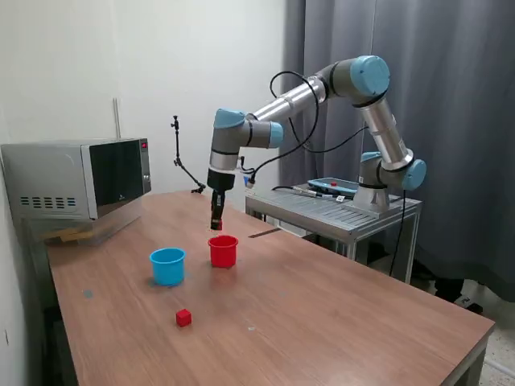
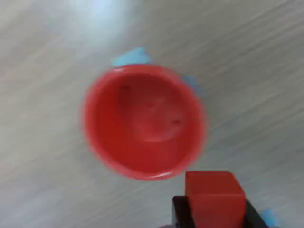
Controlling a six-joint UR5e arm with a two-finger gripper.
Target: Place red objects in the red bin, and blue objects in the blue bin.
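Note:
My gripper [image 1: 216,226] hangs just above the red cup [image 1: 223,251] and is shut on a small red cube [image 1: 216,224]. In the wrist view the held red cube [image 2: 214,195] sits between the black fingers [image 2: 179,214], just beside the rim of the open red cup [image 2: 145,121], whose inside shows only red. The light blue cup [image 1: 167,265] stands to the exterior view's left of the red cup. A second red cube [image 1: 183,318] lies on the wooden table [image 1: 338,322], nearer the camera. No dark blue cubes are in view.
A microwave [image 1: 80,178] stands on the table at the exterior view's left. A metal stand [image 1: 338,211] carries the arm's base behind the table. Blue tape marks [image 2: 129,57] lie under the red cup.

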